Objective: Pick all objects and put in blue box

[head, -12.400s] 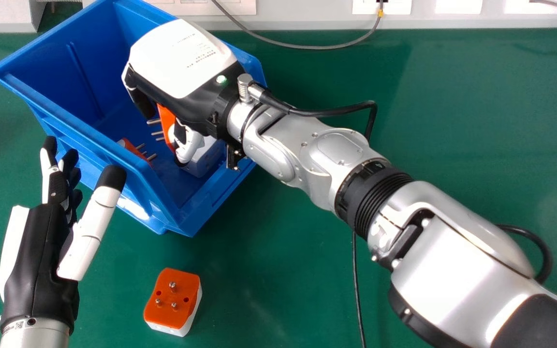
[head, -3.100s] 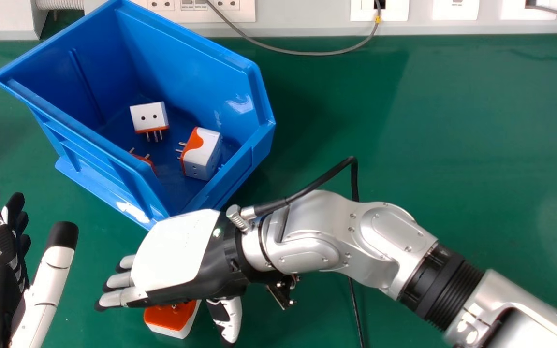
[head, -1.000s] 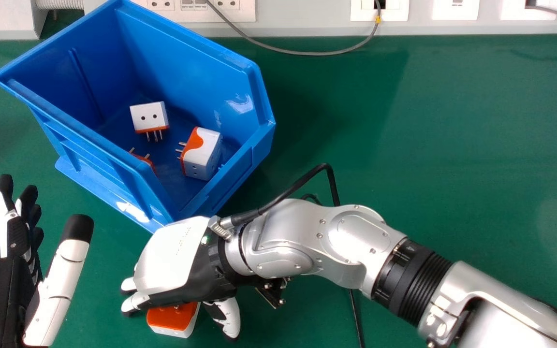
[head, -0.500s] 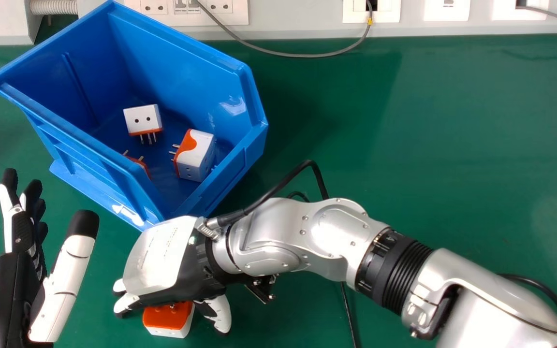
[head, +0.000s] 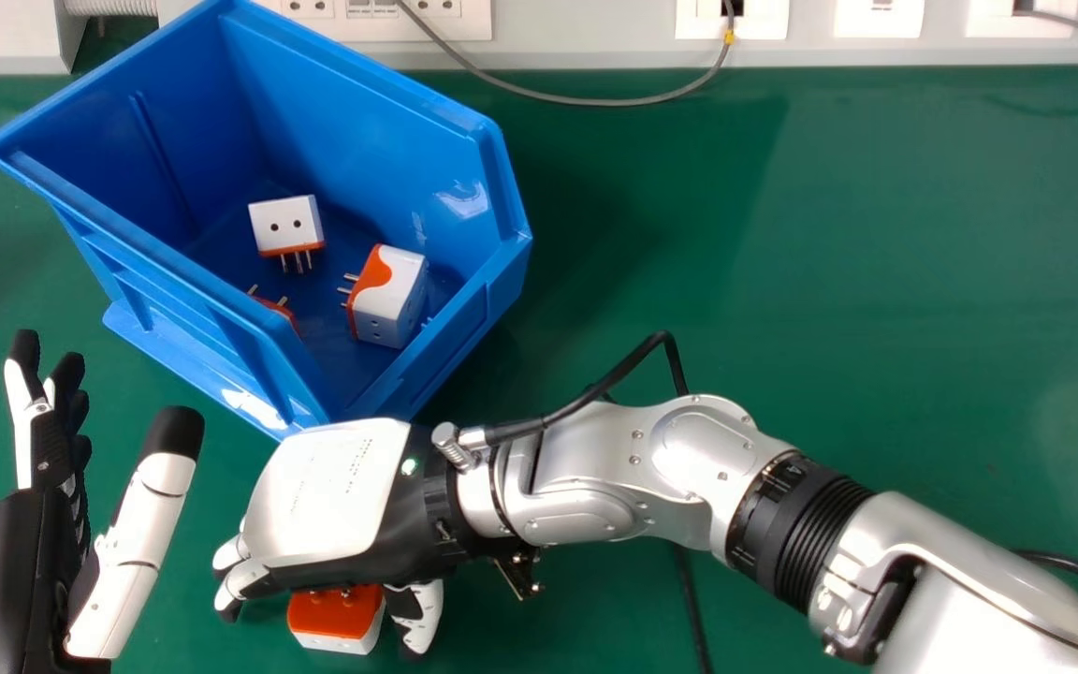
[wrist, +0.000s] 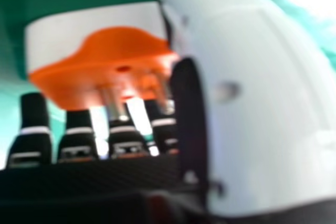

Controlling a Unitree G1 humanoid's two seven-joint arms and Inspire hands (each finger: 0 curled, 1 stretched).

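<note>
the right hand is over the table, off the near corner of the blue box, its bent fingers and its thumb apart with an orange and white plug adapter on the table between them (prongs up, and green showing between it and the fingertips). inside the box, one adapter lies mid-floor, another by the right edge, and a third is partly hidden behind the near left edge. the left hand is left of the box's near corner, fingers and thumb spread.
</note>
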